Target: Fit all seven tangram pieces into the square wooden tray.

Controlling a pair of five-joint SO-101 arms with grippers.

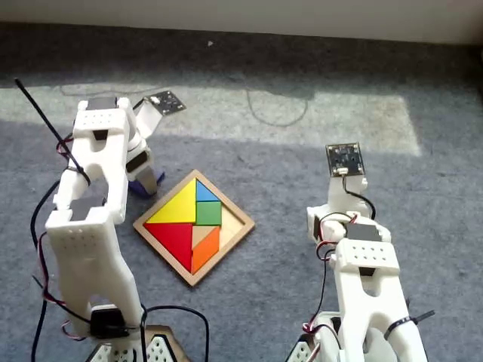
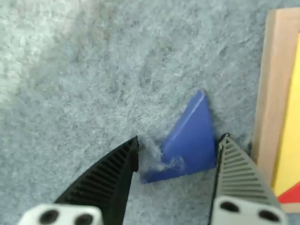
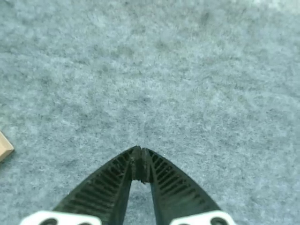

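Grey carpet (image 1: 302,188) spreads under everything. The left arm (image 1: 90,226) stands tall by the tray's outer left side, and the right arm (image 1: 370,279) sits well apart on the other side. Between them lies the square wooden tray (image 1: 247,224), turned like a diamond. Inside it are a yellow triangle (image 1: 179,209), a red triangle (image 1: 172,240), a green square (image 1: 208,213), an orange piece (image 1: 204,255) and a light blue triangle (image 1: 205,190). Outside, the dark blue triangle (image 2: 190,140) lies on the carpet just beside the tray's rim. The left gripper (image 2: 180,139) is spread wide, one finger either side of that triangle. The right gripper (image 3: 140,161) is pinched closed on nothing over bare carpet.
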